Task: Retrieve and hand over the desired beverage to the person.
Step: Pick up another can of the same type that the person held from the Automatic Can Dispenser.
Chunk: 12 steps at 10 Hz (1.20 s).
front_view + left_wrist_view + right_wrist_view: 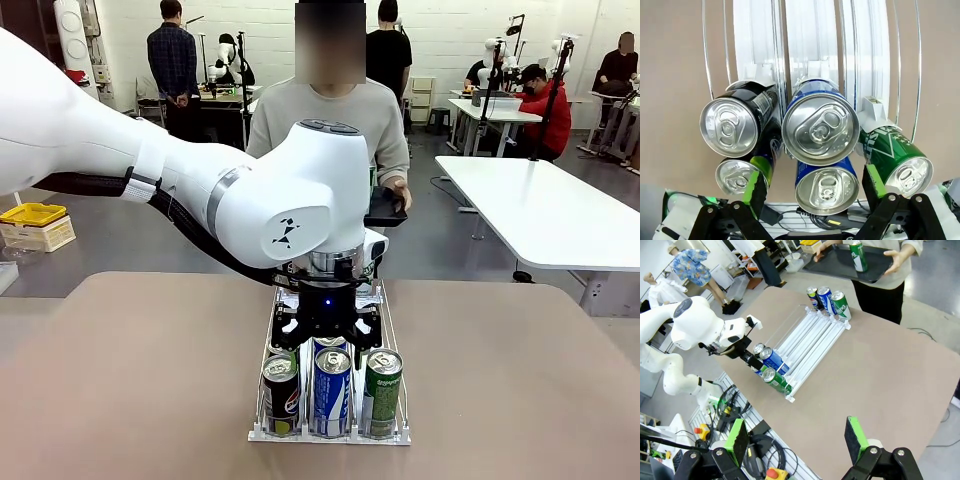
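A white wire rack (262, 432) holds drink cans in three lanes: a black can (281, 392), a blue can (332, 390) and a green can (381, 390) stand at its near end. My left gripper (325, 340) hangs open just above the middle lane. In the left wrist view its green pads (756, 185) flank the blue cans (821, 129) without touching them. The person (335, 110) in a grey sweatshirt stands at the far side holding a dark tray (832, 262) with a green can (858, 256) on it. My right gripper (796, 440) is open, high above the table.
Three more cans (826, 297) stand at the rack's far end, near the person. Bare brown table (880, 365) lies on both sides of the rack. A white table (550, 215) stands at the back right, and other people work farther off.
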Available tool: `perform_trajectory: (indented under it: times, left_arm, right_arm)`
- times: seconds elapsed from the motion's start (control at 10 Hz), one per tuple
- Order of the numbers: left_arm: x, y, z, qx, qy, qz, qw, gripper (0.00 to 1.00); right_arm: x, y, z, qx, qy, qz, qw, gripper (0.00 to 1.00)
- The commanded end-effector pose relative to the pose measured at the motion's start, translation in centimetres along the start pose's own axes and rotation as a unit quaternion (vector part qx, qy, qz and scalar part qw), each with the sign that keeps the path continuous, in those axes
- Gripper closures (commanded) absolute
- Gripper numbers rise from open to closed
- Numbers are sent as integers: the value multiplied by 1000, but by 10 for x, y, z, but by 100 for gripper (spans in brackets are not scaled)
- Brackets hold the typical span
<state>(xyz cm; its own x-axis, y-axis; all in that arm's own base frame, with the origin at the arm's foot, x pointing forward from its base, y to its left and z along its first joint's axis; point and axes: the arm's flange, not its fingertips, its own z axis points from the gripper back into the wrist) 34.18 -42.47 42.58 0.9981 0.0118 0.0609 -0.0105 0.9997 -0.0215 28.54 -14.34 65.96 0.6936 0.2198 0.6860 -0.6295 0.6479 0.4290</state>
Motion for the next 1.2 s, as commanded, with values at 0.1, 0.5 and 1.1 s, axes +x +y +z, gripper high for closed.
perform_trajectory:
  times: [0.1, 0.5, 1.1]
  left_arm:
    - [-1, -8, 5, 3, 3, 23, 1000, 0]
    - [-2, -10, 6, 6, 6, 16, 1000, 0]
    - [-2, -3, 4, 1, 1, 2, 1000, 0]
  right_arm:
    - [1, -1, -1, 12, -11, 7, 1000, 0]
    - [1, -1, -1, 12, -11, 7, 1000, 0]
    - [1, -1, -1, 12, -11, 7, 1000, 0]
